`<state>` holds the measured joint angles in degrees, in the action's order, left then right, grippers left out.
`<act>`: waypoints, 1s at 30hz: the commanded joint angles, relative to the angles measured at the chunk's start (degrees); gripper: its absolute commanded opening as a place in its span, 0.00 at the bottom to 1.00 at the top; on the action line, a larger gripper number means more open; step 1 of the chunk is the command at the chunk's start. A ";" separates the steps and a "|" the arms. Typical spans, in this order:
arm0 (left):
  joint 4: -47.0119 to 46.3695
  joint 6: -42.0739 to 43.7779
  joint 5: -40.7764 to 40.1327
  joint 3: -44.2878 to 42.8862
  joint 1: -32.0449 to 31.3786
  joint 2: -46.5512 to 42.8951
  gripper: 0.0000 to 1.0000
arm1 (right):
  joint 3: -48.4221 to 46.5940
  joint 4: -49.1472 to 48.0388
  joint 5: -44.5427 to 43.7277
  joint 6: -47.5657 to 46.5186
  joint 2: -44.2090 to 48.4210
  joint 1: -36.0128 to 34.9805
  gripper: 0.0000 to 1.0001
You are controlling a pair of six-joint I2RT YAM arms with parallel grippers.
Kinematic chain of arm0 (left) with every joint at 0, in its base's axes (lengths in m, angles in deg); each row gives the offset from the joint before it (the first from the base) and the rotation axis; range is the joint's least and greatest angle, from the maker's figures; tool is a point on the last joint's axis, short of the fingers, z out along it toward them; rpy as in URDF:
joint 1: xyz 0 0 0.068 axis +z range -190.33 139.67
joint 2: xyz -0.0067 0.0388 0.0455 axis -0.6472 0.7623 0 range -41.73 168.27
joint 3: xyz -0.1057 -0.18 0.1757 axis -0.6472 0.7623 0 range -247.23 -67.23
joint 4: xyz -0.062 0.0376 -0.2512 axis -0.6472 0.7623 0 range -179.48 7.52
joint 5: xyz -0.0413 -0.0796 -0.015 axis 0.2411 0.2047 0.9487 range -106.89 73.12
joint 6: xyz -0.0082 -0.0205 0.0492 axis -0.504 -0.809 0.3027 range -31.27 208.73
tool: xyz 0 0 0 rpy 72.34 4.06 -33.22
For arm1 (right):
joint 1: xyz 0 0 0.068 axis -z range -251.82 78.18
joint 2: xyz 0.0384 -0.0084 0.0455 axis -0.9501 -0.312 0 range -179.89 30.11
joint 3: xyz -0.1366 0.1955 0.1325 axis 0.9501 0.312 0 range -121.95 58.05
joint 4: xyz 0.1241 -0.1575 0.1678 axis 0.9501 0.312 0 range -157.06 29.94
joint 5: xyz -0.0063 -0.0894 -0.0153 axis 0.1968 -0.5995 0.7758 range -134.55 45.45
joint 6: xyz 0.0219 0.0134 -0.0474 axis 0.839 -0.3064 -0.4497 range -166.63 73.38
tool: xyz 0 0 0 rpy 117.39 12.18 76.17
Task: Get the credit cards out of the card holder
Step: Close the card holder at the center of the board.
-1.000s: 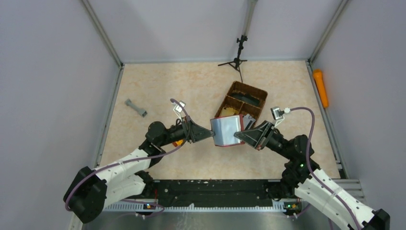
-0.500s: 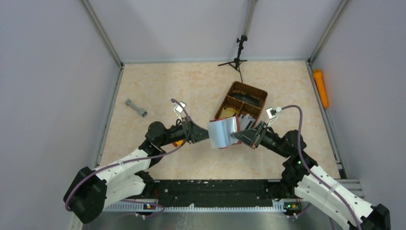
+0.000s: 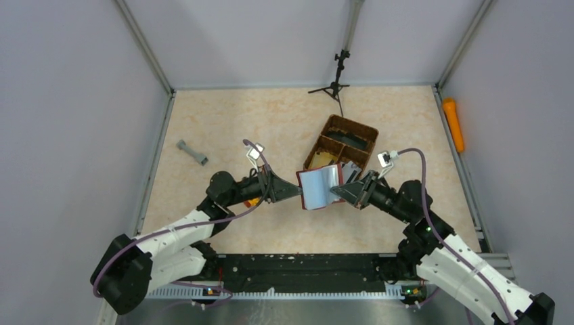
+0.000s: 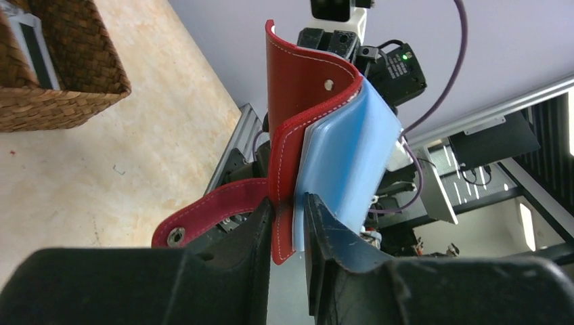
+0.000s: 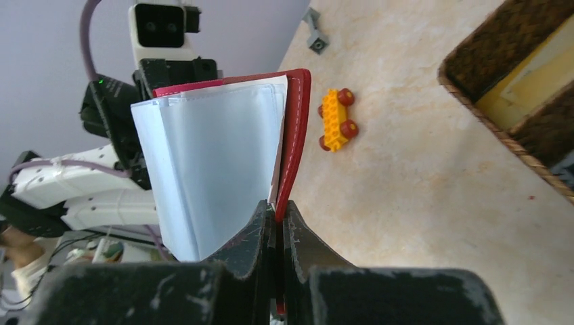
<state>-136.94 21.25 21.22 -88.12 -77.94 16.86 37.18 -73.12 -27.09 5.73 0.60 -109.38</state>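
The card holder (image 3: 318,187) hangs in the air between both arms, open, with its dark red cover (image 4: 298,101) outside and pale blue sleeves (image 5: 203,156) fanned inward. My left gripper (image 4: 290,203) is shut on its lower edge, one finger on the red cover and one on the sleeves. The holder's opposite red edge (image 5: 298,135) is clamped by my right gripper (image 5: 275,206). A tan-gold credit card (image 5: 535,81) lies flat in the wicker basket, and a grey one (image 4: 30,44) leans there. Whether the sleeves hold cards is hidden.
The brown wicker divided basket (image 3: 359,135) stands just behind the holder. An orange toy block (image 5: 336,120) lies on the table under my left arm. A grey dumbbell piece (image 3: 192,152) rests far left, an orange cylinder (image 3: 453,124) along the right wall, and a small tripod (image 3: 335,84) at the back.
My right arm pushed leftward, so the holder bowed and then settled at a new tilt. The left jaws narrowed onto its edge.
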 commanded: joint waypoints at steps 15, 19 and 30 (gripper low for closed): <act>27.27 10.11 -7.05 0.14 0.33 0.28 0.13 | 0.70 11.59 -4.21 -7.13 -7.76 0.23 0.00; 33.15 13.34 -8.47 0.06 0.24 3.70 0.13 | 3.52 11.65 -5.90 -7.32 -8.76 -1.05 0.00; 33.70 15.80 -15.44 -2.75 -6.68 20.29 0.06 | 1.33 15.08 -24.32 -8.92 -18.10 -15.11 0.04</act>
<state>-101.73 35.37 8.72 -88.12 -82.03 33.65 42.69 -59.40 -41.76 -1.52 -14.20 -120.07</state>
